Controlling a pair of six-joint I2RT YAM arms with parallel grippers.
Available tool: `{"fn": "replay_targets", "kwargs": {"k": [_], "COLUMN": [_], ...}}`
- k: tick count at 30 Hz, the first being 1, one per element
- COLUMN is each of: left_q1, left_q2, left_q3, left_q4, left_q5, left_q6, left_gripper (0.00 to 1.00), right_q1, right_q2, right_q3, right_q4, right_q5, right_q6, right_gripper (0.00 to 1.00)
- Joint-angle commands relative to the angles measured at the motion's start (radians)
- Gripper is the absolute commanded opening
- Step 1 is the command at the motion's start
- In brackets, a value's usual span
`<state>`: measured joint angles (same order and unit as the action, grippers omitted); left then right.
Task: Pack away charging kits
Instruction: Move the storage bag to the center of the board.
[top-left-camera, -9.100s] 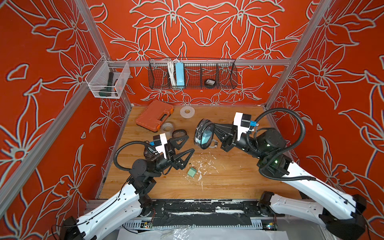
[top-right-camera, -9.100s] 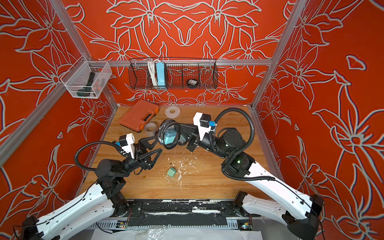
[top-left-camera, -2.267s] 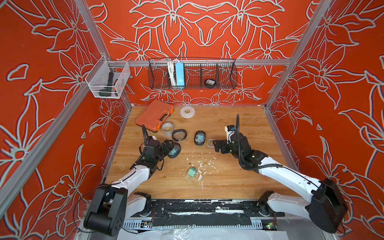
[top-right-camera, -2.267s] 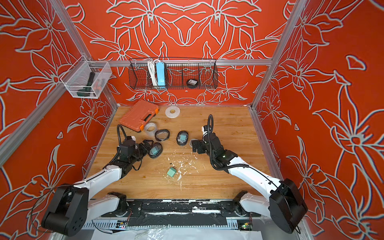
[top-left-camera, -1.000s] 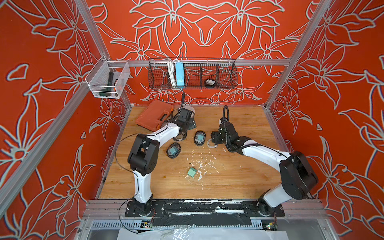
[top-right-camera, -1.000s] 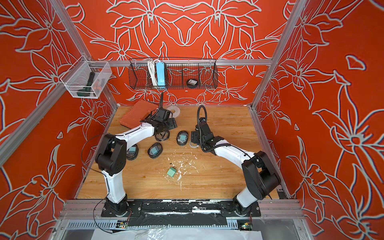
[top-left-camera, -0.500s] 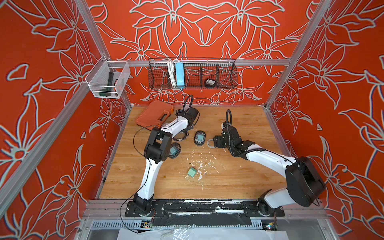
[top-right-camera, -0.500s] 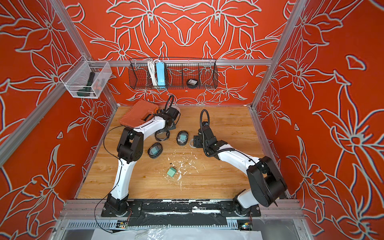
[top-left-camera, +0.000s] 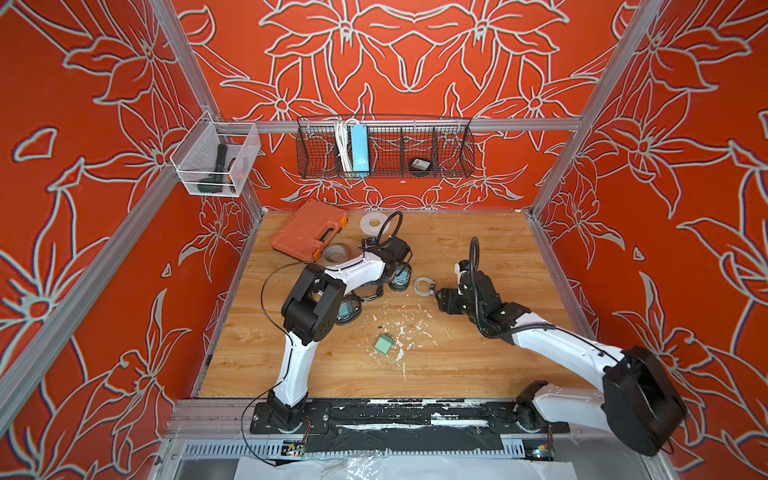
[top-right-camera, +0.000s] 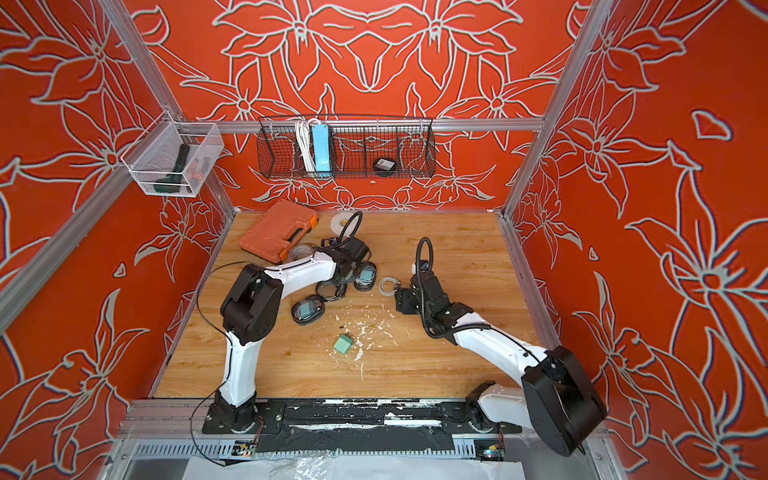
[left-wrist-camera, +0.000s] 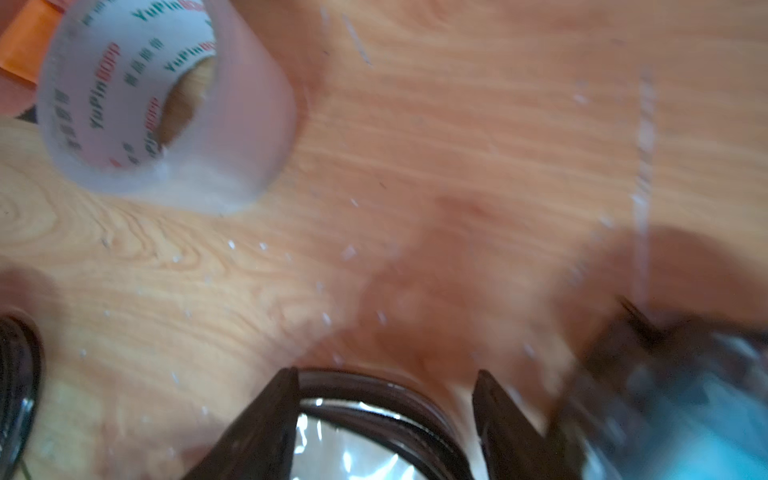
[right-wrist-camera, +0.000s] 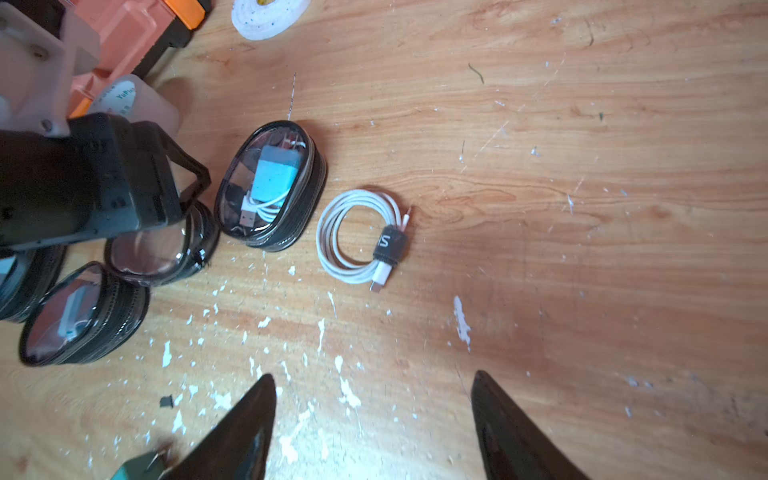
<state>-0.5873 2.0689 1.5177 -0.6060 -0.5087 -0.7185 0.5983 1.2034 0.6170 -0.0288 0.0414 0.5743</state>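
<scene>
My left gripper (left-wrist-camera: 385, 372) hangs over an empty clear-topped black-rimmed pouch (left-wrist-camera: 353, 432), jaws apart astride its rim, one finger against it. In both top views the empty pouch (top-left-camera: 368, 293) lies under that wrist. Beside it lies a filled pouch (right-wrist-camera: 270, 185) holding a teal adapter and a white cable. Another pouch with an adapter (top-left-camera: 348, 309) lies nearer the front. A loose coiled white cable (right-wrist-camera: 361, 237) rests just right of the filled pouch. A loose teal cube adapter (top-left-camera: 383, 345) sits mid-floor. My right gripper (right-wrist-camera: 374, 376) is open and holds nothing, a short way from the cable.
An orange case (top-left-camera: 309, 228) and two tape rolls (top-left-camera: 336, 253) (top-left-camera: 374, 220) lie at the back left. A wire basket (top-left-camera: 453, 145) on the back wall holds a blue power strip (top-left-camera: 358, 151). A clear bin (top-left-camera: 214, 164) hangs on the left wall. White flecks litter the wood.
My left gripper came forward from the tape rolls down over the empty pouch, and its jaws narrowed. The right gripper drew back a little from the coiled cable.
</scene>
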Motion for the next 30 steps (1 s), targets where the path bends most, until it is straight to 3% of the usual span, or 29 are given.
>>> {"fn": "replay_targets", "kwargs": {"k": [1, 11, 13, 16, 19, 23, 27, 30], "left_q1": [-0.053, -0.175, -0.174, -0.156, -0.064, 0.084, 0.075, 0.069], "left_q2": [-0.063, -0.293, -0.357, -0.431, -0.466, -0.413, -0.279, -0.188], "left_q3": [-0.050, -0.284, -0.306, -0.309, -0.313, -0.287, -0.092, 0.005], "left_q4": [0.040, 0.146, 0.135, 0.039, -0.013, -0.004, -0.217, -0.253], "left_q5": [0.019, 0.087, 0.056, -0.051, 0.037, 0.255, 0.114, 0.120], "left_q6": [-0.018, -0.044, -0.070, -0.207, -0.310, -0.304, -0.382, -0.363], "left_gripper": [0.62, 0.61, 0.60, 0.69, 0.68, 0.62, 0.77, 0.78], "right_q1": [-0.005, -0.005, -0.005, -0.006, -0.006, -0.006, -0.007, -0.007], "right_q2": [-0.070, -0.180, -0.179, -0.142, -0.083, -0.021, 0.034, 0.073], "right_q3": [-0.042, -0.120, -0.104, -0.066, -0.006, 0.029, 0.054, 0.069], "right_q4": [0.015, 0.007, -0.017, -0.042, -0.071, -0.046, -0.025, -0.020], "right_q5": [-0.010, -0.031, -0.002, 0.032, 0.050, 0.038, 0.021, 0.015], "right_q6": [0.039, 0.053, 0.045, 0.033, 0.021, 0.012, 0.007, 0.001], "right_gripper": [0.75, 0.75, 0.76, 0.78, 0.78, 0.78, 0.78, 0.78]}}
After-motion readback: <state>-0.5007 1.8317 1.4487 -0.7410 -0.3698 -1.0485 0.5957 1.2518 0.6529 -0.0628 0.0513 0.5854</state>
